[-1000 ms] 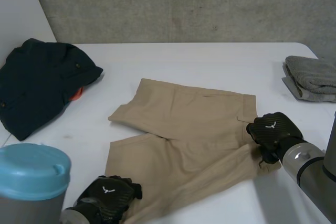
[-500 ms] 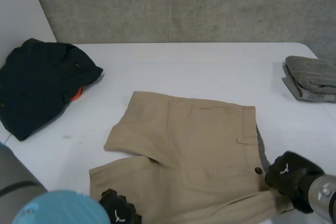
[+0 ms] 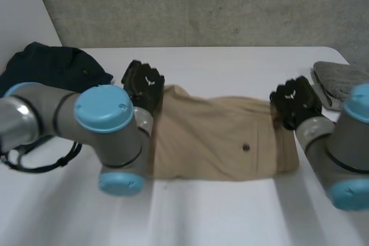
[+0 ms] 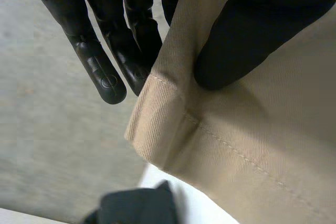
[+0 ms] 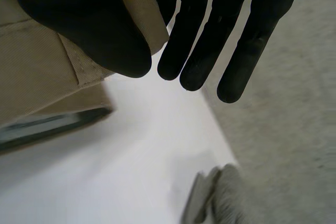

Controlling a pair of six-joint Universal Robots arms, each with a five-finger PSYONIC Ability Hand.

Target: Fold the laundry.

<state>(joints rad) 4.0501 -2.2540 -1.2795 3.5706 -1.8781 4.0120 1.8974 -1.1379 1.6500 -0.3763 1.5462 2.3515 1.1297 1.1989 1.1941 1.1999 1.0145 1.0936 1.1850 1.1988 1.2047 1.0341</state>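
shorts [image 3: 219, 136]: tan, held up off the desk [image 3: 230, 217], stretched between the two robot hands.
left robot hand [image 3: 144, 87]: at the shorts' far corner on its own side; the head view gives just its back.
left wrist view: thumb [image 4: 247, 40] lies on top of the hem corner, straight fingers [image 4: 105, 61] go behind it, pinching the cloth.
right robot hand [image 3: 296, 101]: at the opposite far corner, by the waistband.
right wrist view: thumb [image 5: 89, 30] presses the waistband edge against straight fingers [image 5: 199, 51], nipping the cloth.
around: dark garment [image 3: 52, 64] beside the left robot hand; grey towel [image 3: 340, 79] near the right robot hand, apart from the shorts.
in the way: left arm [image 3: 109, 136] covers the shorts' end below its hand.
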